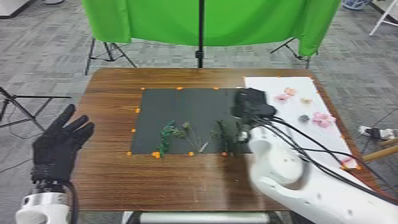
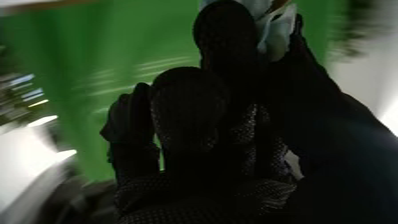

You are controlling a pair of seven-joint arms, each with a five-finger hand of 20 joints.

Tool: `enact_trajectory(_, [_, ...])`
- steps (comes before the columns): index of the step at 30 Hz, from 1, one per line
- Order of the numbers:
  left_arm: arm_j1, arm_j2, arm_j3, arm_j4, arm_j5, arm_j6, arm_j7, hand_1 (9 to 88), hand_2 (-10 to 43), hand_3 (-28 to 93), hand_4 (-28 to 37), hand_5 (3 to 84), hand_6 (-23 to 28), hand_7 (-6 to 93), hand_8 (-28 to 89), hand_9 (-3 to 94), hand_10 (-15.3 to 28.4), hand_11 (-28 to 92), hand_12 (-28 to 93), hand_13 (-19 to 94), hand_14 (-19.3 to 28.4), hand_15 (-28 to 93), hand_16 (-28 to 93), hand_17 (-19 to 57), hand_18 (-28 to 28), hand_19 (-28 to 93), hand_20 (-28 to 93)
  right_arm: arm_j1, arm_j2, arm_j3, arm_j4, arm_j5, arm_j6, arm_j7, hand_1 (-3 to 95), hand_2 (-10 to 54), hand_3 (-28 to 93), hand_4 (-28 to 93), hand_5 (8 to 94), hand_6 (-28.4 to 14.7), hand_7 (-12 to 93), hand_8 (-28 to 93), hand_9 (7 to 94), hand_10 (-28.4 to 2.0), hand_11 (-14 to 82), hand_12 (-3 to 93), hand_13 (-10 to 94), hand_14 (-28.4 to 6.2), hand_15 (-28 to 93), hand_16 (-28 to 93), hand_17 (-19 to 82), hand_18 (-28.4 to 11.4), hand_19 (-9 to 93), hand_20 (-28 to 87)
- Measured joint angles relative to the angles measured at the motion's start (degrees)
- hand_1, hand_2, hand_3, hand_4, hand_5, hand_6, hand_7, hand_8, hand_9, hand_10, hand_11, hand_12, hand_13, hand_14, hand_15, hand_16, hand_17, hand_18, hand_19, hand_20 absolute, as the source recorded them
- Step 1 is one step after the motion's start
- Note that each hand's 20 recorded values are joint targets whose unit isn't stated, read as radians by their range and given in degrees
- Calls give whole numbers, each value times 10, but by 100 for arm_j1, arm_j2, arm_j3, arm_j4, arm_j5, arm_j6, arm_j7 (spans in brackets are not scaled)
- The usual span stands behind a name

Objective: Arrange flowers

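My right hand (image 1: 251, 106) is over the right edge of the black mat (image 1: 182, 105). In the right wrist view, my right hand (image 2: 226, 55) pinches a pale bluish-white flower (image 2: 280, 32) between finger and thumb. My left hand (image 1: 60, 145) is left of the table with its fingers straight. Green stems (image 1: 166, 136) and thin sprigs (image 1: 188, 133) lie on the mat's lower part, with darker leaves (image 1: 224, 136) near my right arm. On the white sheet (image 1: 266, 82) are a pink flower (image 1: 322, 119), smaller pink blooms (image 1: 290, 92), a cream one (image 1: 306, 101) and a grey-green one (image 1: 304, 119).
The brown table (image 1: 111, 100) surrounds the mat, whose edges carry orange markers (image 1: 137, 110). My right forearm and its black cables cross the table's right side beside the white sheet. A green backdrop (image 1: 160, 22) on a stand is beyond the far edge.
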Motion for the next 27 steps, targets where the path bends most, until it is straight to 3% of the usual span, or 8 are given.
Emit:
enact_trajectory(5, [-72,63,-58,-21,4,7,-21,207,67,796,-283,356,72,67,-77,317,195,218,108,197,270,536,-103,-84,284,570,-3,814,-1247,-752,949,132,-13,-891,593,-95,679,-283,847,9,273,33,916,-38,216,406,789,-48,680,250,334,-211,887,423])
enact_trajectory(9, [-308,196,23,10,10,9,-53,207,67,796,-283,356,72,67,-77,317,195,218,107,197,270,536,-103,-84,284,571,-2,1188,-2112,-1185,1641,321,-12,-1248,588,-95,676,-283,840,11,281,29,909,-41,223,406,782,-48,685,249,326,-204,876,424])
enact_trajectory(14, [-745,347,230,109,9,8,-65,207,68,795,-283,355,71,66,-77,317,195,218,107,197,270,536,-103,-84,284,571,-2,1553,-2673,-1872,1885,512,27,-1164,586,-95,672,-283,829,15,290,19,898,-43,234,406,768,-49,692,246,317,-199,869,426])
enact_trajectory(18, [-901,459,298,141,-24,8,9,207,67,796,-283,356,72,66,-77,317,195,218,107,197,270,536,-103,-84,284,570,-2,1851,-2751,-2420,1883,634,-8,-1000,579,-95,664,-283,815,17,287,-1,871,-48,263,402,744,-53,712,240,301,-196,863,434])
enact_trajectory(21, [-898,503,299,145,-53,9,81,207,67,796,-283,357,72,67,-77,317,195,218,107,197,270,536,-103,-84,284,570,-2,1831,-2735,-2347,1899,644,-297,-1005,558,-95,654,-283,780,20,263,-19,828,-56,310,391,700,-64,750,231,272,-197,858,446])
enact_trajectory(27, [-998,451,298,233,-50,4,64,207,66,797,-283,357,72,67,-77,318,195,218,107,197,270,536,-103,-84,284,569,-1,1392,-2752,-1433,1994,312,-1549,-1321,453,-95,707,-283,728,24,240,-35,749,-82,488,308,670,-73,816,212,226,-211,847,490])
